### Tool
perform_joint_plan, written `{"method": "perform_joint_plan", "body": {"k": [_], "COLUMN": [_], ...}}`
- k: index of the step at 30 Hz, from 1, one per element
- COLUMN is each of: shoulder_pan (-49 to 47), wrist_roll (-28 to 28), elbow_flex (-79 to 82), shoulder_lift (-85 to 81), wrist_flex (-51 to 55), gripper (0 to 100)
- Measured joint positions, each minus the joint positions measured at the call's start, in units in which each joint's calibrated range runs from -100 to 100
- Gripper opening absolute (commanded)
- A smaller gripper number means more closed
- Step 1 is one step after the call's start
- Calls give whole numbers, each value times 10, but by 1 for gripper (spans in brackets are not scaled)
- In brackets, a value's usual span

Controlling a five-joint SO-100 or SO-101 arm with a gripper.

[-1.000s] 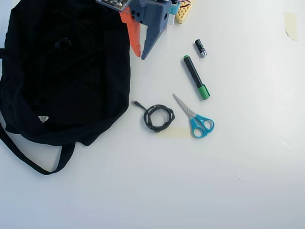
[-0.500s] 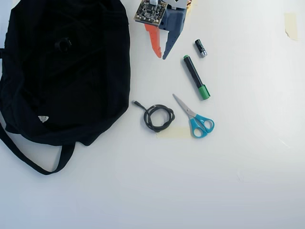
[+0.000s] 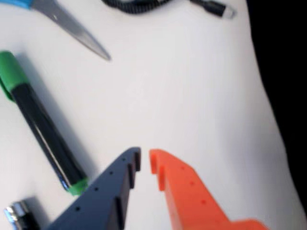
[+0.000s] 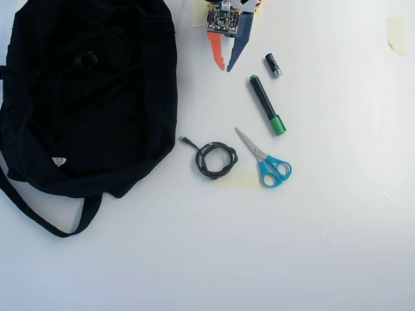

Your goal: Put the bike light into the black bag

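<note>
The black bag (image 4: 91, 103) lies at the left of the overhead view, with its strap looping out at the bottom left and a small white label on it. Its dark edge also shows at the right of the wrist view (image 3: 285, 72). The bike light (image 4: 85, 60), a small black ring-shaped lump, lies on the bag's upper fabric and is hard to tell from the cloth. My gripper (image 4: 225, 67) hovers at the top centre, right of the bag. Its dark blue and orange fingers almost touch, with nothing between them. It also shows in the wrist view (image 3: 145, 160).
A green-capped black marker (image 4: 266, 105) (image 3: 41, 127) and a short black-and-silver cylinder (image 4: 273, 65) (image 3: 19, 215) lie right of the gripper. Blue-handled scissors (image 4: 266, 162) (image 3: 72, 24) and a coiled black cable (image 4: 216, 160) (image 3: 144, 5) lie mid-table. Tape patches sit on the white table.
</note>
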Motion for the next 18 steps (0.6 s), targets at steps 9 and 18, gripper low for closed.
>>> {"method": "perform_joint_plan", "body": {"k": [9, 18], "shoulder_pan": [-1, 0], "wrist_roll": [4, 5], "elbow_flex": [169, 244], "shoulder_lift": [-189, -255], "wrist_flex": [0, 58], "gripper": [3, 2]}}
